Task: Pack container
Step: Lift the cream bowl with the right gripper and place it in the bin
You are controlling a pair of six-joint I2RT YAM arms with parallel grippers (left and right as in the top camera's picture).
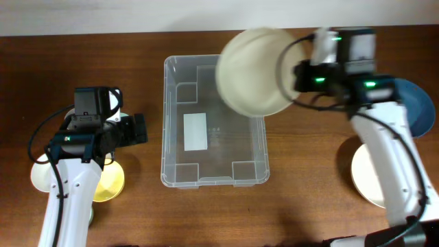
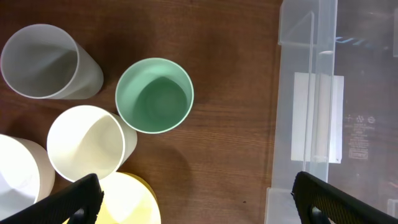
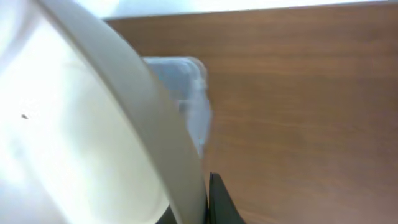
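The clear plastic container (image 1: 212,171) stands mid-table with a white label (image 1: 195,131) on its base; nothing lies inside it. My right gripper (image 1: 291,75) is shut on the rim of a large cream bowl (image 1: 252,71), holding it tilted above the container's far right corner. In the right wrist view the bowl (image 3: 81,143) fills the left side, with a container corner (image 3: 186,93) behind it. My left gripper (image 1: 140,128) is open and empty, just left of the container. In the left wrist view its fingers (image 2: 199,199) straddle bare wood beside the container wall (image 2: 311,93).
Left of the container stand a green cup (image 2: 154,94), a grey cup (image 2: 43,62), a cream cup (image 2: 87,142) and a yellow bowl (image 1: 110,184). At the right are a blue bowl (image 1: 411,103) and a cream bowl (image 1: 367,177).
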